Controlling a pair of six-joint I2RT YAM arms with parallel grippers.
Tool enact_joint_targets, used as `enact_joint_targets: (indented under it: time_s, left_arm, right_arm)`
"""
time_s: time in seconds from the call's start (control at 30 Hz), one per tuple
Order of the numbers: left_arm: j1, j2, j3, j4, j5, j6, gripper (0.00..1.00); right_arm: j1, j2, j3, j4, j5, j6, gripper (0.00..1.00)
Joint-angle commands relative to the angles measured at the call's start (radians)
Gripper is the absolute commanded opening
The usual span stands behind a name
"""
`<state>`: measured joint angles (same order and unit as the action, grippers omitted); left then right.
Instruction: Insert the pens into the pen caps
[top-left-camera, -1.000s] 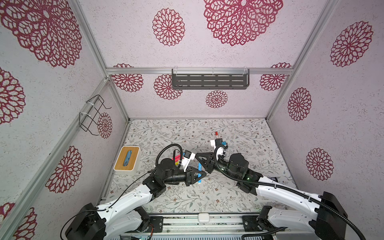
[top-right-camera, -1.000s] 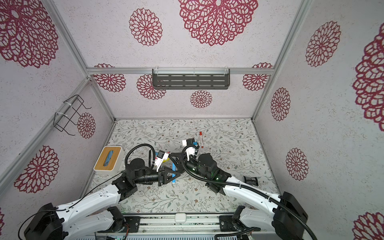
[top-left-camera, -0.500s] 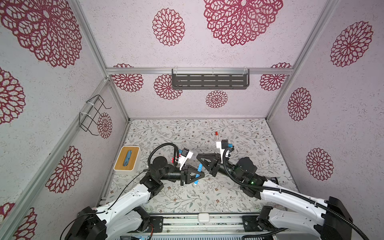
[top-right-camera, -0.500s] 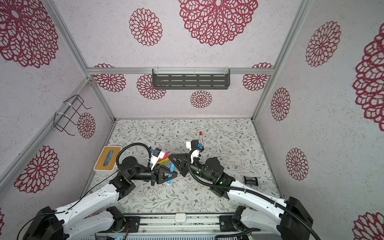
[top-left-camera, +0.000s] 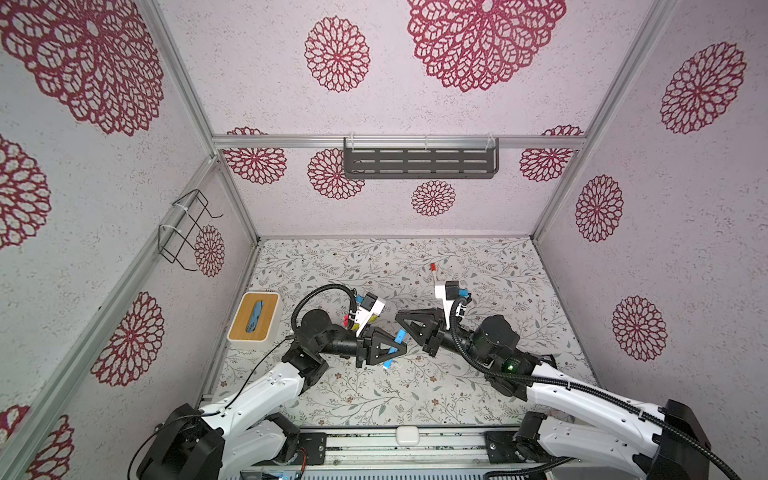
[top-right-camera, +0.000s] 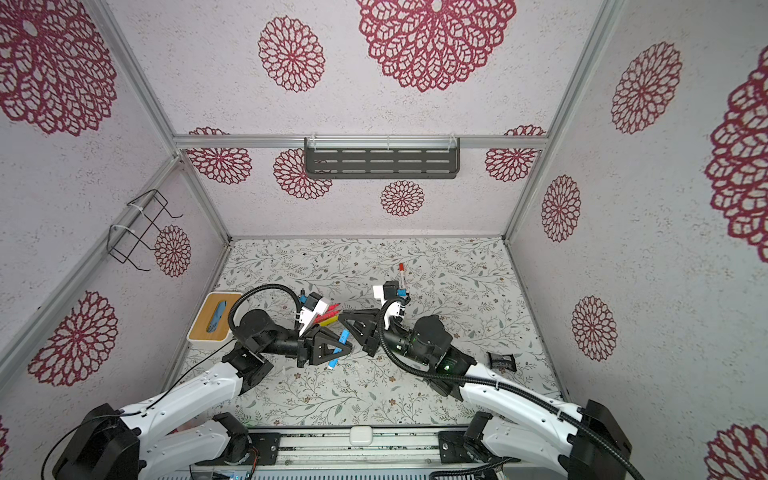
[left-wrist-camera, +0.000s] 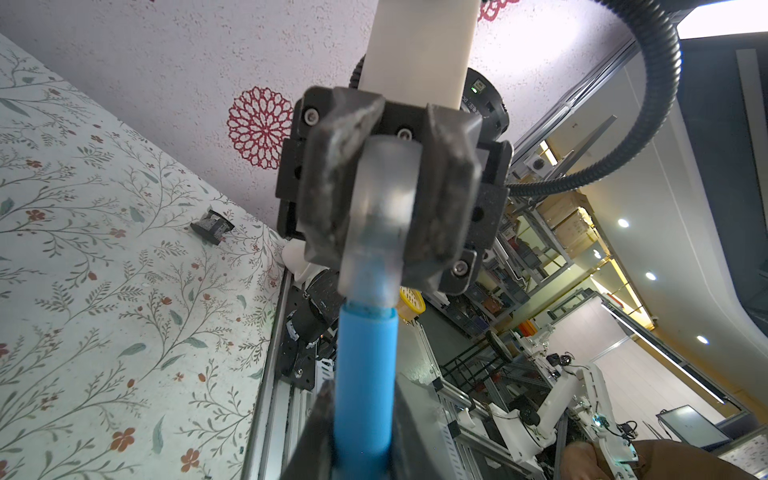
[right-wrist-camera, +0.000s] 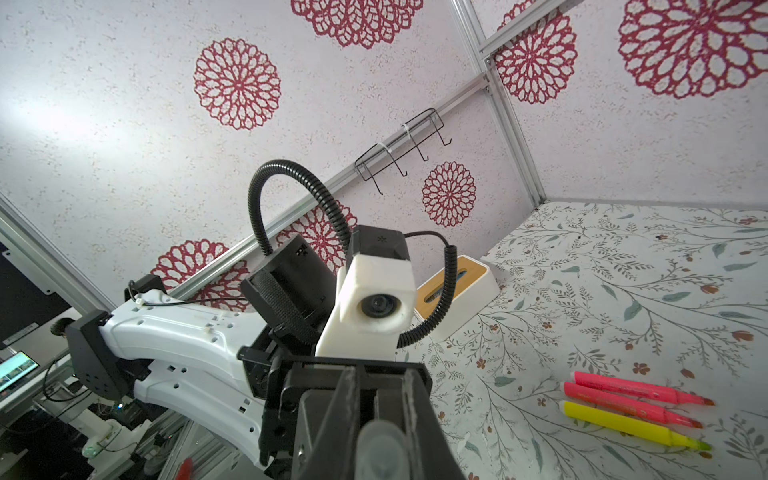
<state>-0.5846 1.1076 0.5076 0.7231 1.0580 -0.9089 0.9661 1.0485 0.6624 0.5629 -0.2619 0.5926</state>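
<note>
Moved: both arms' wrist joints sit further apart than a second ago, the left pulled left and the right pulled right. The tips still meet over mid-counter (top-left-camera: 374, 399).
Left end effector (top-left-camera: 397, 349): clenched on blue pen (left-wrist-camera: 365, 374). The pen sticks out past the fingers and lies slanted in both top views.
Right end effector (top-left-camera: 400, 321): clenched on translucent cap (left-wrist-camera: 374, 257), with one finger on each side.
Pen vs cap: in line, pen's end at the cap's mouth. It seems just inside; depth unclear, barrel outside.
Loose pens: two pink-red pens (right-wrist-camera: 640, 388) and yellow pen (right-wrist-camera: 631, 426) lie side by side on the counter, tips bare, near the left wrist.
White pen (top-left-camera: 433, 272): red ends, lies alone further back.
Other: wood-topped box (top-left-camera: 255, 316) at the counter's left edge; small black object (top-right-camera: 501, 360) on the right side.
</note>
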Motion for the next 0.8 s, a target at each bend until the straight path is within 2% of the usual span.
enact_joint_targets:
  time_s: [0.0,0.2,0.37,0.47,0.57,0.77]
  left_arm:
    - [0.094,-0.01,0.122,0.166,-0.348,-0.107,0.0]
    - [0.094,-0.041,0.123,0.047,-0.349,-0.037,0.0]
    - [0.088,-0.055,0.126,-0.027,-0.345,0.008,0.0]
    - [0.081,-0.057,0.117,-0.033,-0.34,0.014,0.0]
    - [0.068,-0.057,0.104,-0.029,-0.341,0.022,0.0]
    - [0.049,-0.072,0.101,-0.038,-0.338,0.03,0.0]
  right_arm:
    - [0.125,0.056,-0.057,-0.486,-0.362,-0.17,0.0]
    - [0.121,0.038,0.031,-0.562,-0.292,-0.186,0.02]
    - [0.112,0.028,0.112,-0.589,-0.261,-0.208,0.18]
    - [0.089,0.019,0.185,-0.621,-0.235,-0.236,0.41]
    - [0.046,-0.017,0.26,-0.626,-0.218,-0.252,0.53]
    - [-0.011,-0.046,0.359,-0.696,-0.241,-0.292,0.56]
